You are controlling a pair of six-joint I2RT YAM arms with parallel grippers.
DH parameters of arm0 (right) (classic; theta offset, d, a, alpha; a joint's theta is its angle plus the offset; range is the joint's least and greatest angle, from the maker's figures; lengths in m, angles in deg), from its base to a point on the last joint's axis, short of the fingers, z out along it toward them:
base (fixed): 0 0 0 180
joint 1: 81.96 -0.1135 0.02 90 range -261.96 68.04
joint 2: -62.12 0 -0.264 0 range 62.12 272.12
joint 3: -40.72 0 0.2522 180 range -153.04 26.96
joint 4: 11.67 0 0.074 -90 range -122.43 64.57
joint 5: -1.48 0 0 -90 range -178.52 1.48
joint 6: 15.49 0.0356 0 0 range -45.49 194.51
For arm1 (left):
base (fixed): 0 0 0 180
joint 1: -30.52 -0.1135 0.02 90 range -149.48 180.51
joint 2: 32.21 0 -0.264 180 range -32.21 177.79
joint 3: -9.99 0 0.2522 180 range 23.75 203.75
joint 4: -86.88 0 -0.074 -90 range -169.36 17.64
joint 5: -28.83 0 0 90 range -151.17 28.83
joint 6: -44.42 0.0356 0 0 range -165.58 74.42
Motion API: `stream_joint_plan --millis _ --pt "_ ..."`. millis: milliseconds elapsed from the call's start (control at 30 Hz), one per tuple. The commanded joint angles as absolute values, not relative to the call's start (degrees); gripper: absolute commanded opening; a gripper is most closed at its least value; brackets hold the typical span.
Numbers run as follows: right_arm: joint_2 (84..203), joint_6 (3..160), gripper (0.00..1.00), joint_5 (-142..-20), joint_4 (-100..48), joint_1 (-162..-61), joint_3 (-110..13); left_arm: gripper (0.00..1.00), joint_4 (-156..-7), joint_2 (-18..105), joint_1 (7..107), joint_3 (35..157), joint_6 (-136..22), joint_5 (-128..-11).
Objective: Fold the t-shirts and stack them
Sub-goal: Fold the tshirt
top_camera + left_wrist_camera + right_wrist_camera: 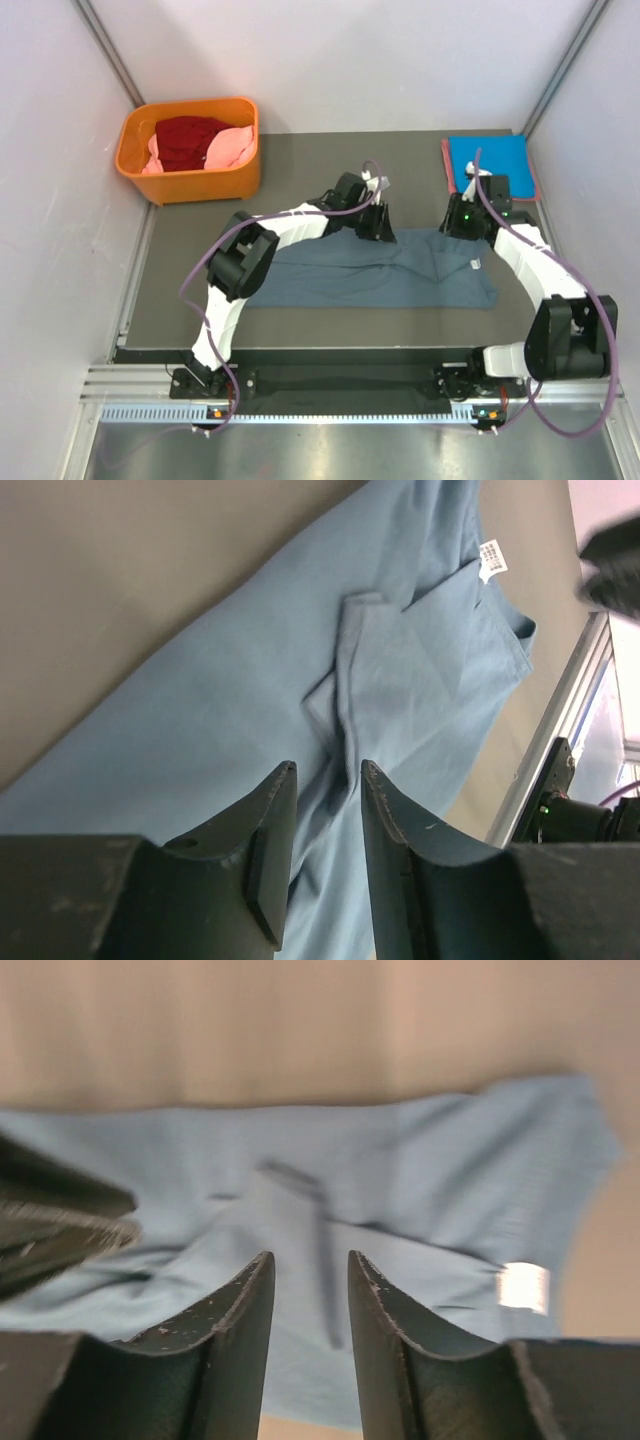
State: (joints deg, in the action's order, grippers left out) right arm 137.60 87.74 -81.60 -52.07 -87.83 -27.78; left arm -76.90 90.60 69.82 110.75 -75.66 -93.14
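Crosswise, grey-blue t-shirt [400, 275], long axis left-right, tag [476, 265] rightward

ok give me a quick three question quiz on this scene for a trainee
1. True or false: the grey-blue t-shirt lies spread out on the table.
2. The top t-shirt of the far-right stack is: a black, b bright blue, c green.
3. What does the orange basket hold?
Key: 1 false; 2 b; 3 a dark red garment and a pink garment.
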Motion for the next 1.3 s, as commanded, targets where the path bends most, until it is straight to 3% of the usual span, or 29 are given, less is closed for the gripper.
stream_joint_plan --millis 0,300,533,800,1100,1200,1267 --pt "141.64 86.82 0.37 -80.17 -53.03 -82.85 -29.63 0.37 -79.62 93.03 71.73 116.11 -74.23 -95.28" --pt "153.87 77.5 0.46 -71.73 -54.27 -77.13 -34.83 0.39 -77.08 98.83 73.93 120.69 -73.88 -96.86" --pt "157.74 71.26 0.43 -66.37 -54.0 -77.04 -35.71 0.39 -74.88 99.72 74.81 121.57 -72.12 -98.0" --pt "159.76 69.76 0.46 -62.68 -54.52 -77.13 -35.79 0.34 -76.11 98.41 75.25 119.2 -72.47 -100.81" --pt "160.56 69.23 0.39 -64.96 -56.19 -77.13 -35.27 0.18 -76.63 94.97 75.43 116.3 -72.74 -101.07" --pt "159.59 69.23 0.31 -65.75 -56.46 -77.13 -35.35 0.17 -77.86 93.92 75.69 114.19 -73.0 -101.17" --pt "158.72 69.5 0.2 -66.01 -56.28 -77.13 -35.09 0.18 -78.57 93.39 75.87 112.35 -73.09 -100.99"
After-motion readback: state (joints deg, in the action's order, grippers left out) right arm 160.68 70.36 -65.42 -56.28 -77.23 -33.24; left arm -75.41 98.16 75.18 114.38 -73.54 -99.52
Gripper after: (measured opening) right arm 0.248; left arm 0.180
